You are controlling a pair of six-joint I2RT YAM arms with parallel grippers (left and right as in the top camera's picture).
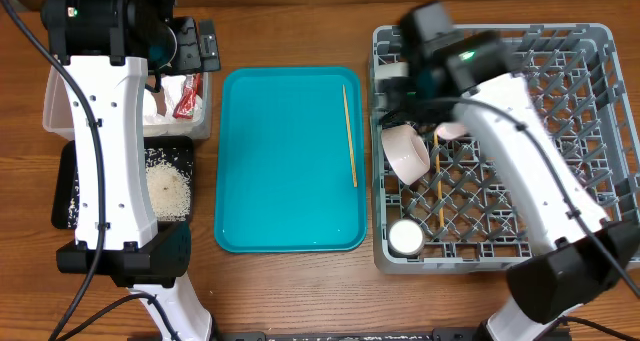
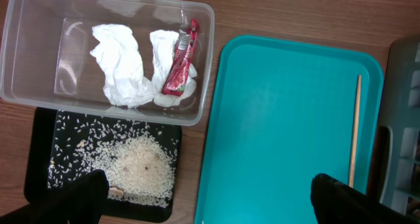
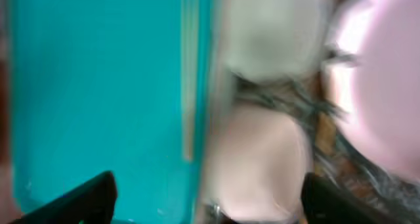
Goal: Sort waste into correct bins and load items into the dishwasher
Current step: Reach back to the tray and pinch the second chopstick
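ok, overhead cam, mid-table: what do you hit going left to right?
black tray with rice → teal tray → chopstick near its right edge → grey dish rack

Robot lab table staged as kitchen cleanup: wood-grain table (image 1: 290, 291), white-and-black left arm (image 1: 110, 131) and right arm (image 1: 530, 171), loose black cables (image 1: 27, 33), grey dish rack (image 1: 600, 111), teal tray (image 1: 280, 161), clear tub (image 2: 33, 53), black tray (image 2: 33, 152) of rice (image 2: 141, 168).
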